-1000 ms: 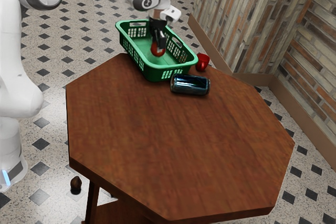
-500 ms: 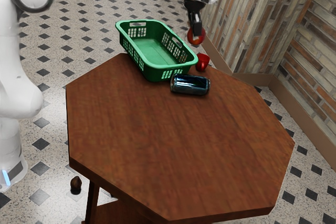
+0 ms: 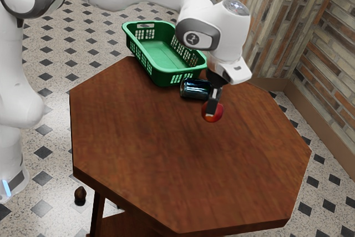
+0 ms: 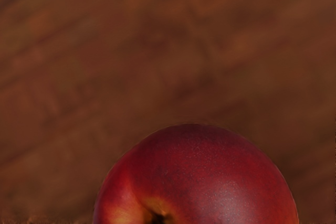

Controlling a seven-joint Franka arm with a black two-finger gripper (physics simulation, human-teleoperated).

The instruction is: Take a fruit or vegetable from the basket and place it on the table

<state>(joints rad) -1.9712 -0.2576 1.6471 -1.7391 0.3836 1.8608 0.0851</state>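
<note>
In the exterior view my gripper [image 3: 212, 109] points down over the wooden table [image 3: 166, 148], shut on a red, partly yellow fruit [image 3: 213, 116] like an apple or peach. Whether the fruit touches the tabletop or hangs just above it, I cannot tell. The wrist view has the same fruit [image 4: 205, 177] large under my hand, its stem hollow visible, with wood grain of the table [image 4: 157, 51] behind it. The green basket [image 3: 161, 76] stands at the table's far edge, and no fruit is visible inside it.
A dark, shiny can [image 3: 194, 89] lies on its side beside the basket, close behind my gripper and partly covered by it. Bare wood stretches from the fruit toward the table's near edge. A patterned brick wall [image 3: 310, 43] rises beyond the exterior view's right side.
My hand lifted the fruit out of the basket, carried it past the basket's side toward the exterior view's right, then brought it over the table beside the can. The red cup is now hidden behind my hand.
</note>
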